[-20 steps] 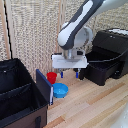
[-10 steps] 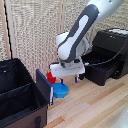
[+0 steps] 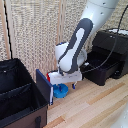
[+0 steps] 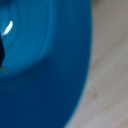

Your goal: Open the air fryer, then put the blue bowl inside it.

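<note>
Beside the black fabric crate [image 3: 20,95], in the exterior view, the gripper [image 3: 65,82] is lowered onto the blue bowl [image 3: 61,91] on the wooden desk [image 3: 95,102], presumably for a grasp; the air fryer [image 3: 107,55] stands well apart, its drawer apparently pulled out. From the wrist view, only blue bowl [image 4: 45,65] and wooden surface are seen, very close; the jaws' width cannot be told.

One blue bowl [image 3: 61,90] (it fills most of the wrist view [image 4: 45,65]). One air fryer [image 3: 107,52], black, at the exterior view's right. One black fabric crate [image 3: 20,97] with one flat blue thing standing beside it. One white robot arm [image 3: 80,40] carrying one tool [image 3: 65,78]. One red thing [image 3: 49,76], mostly hidden. One wooden counter [image 3: 95,107].
</note>
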